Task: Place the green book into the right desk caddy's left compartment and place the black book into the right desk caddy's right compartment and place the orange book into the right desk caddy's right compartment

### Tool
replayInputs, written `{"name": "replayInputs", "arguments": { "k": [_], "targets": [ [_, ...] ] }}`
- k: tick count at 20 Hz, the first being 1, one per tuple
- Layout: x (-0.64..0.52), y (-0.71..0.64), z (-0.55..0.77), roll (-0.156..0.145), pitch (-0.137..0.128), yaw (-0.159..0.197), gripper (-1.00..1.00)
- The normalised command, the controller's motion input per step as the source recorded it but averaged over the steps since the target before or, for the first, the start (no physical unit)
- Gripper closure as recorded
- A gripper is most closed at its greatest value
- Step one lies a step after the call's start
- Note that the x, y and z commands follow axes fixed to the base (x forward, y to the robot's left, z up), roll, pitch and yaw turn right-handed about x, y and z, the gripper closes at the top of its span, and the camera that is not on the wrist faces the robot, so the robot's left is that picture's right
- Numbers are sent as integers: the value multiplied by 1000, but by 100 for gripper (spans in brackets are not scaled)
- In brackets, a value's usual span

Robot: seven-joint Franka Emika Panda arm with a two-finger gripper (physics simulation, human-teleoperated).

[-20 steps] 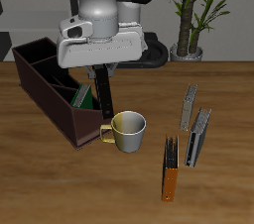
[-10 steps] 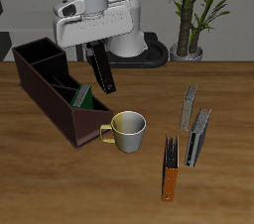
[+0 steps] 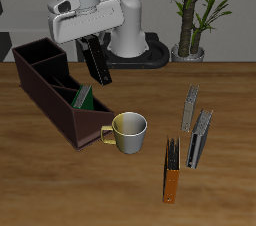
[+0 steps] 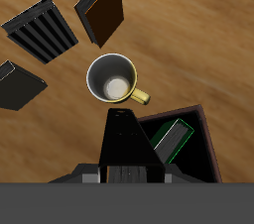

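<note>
**benchwatcher:** From where I'm standing, the hand [image 3: 92, 44] is closed on the black book [image 3: 97, 63]. It's holding the book by its upper end, up in the air above the right desk caddy [image 3: 45, 95], well off the counter [image 3: 230, 175]. The green book [image 3: 84, 97] already sits in the left compartment [image 4: 198, 154], the slanted one nearest the mug [image 3: 130, 130].

**gripfan22:** So it's the right compartment [image 3: 38, 58] next, the big rectangular bit at the far end?

**benchwatcher:** Yeah, that's my read. The book hangs closer to the green book's end than to that far section, so I'd carry it along the caddy toward the far end before lowering it.

**gripfan22:** Which way is it pointing?

**benchwatcher:** The long axis is nearly upright but tilted, and the lower end leans toward the mug's side. If it were me, I'd square it up so the bottom edge goes in between the walls. Otherwise the leaning corner could catch the rim or a divider. I'd go down slowly and only let go once it's inside.

**gripfan22:** And the orange one?

**benchwatcher:** The orange book [image 3: 173, 183] stands near the counter's front edge, well apart from the caddy. Two grey books [image 3: 190, 108] stand just beyond it. Leave it room in that same compartment, so I'd park the black one against a wall.
</note>
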Motion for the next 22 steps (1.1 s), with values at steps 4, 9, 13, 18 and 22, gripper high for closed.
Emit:
{"name": "replayInputs", "arguments": {
  "k": [4, 9, 13, 18, 22],
  "targets": [
    [-261, -99, -36, 39, 11, 113, 100],
    [-292, -175, -10, 30, 21, 74, 100],
    [-462, -396, -16, 19, 9, 37, 100],
    [-328, -296, -39, 1, 8, 42, 100],
    [-320, -284, -50, -20, -4, 66, 100]
  ]
}}
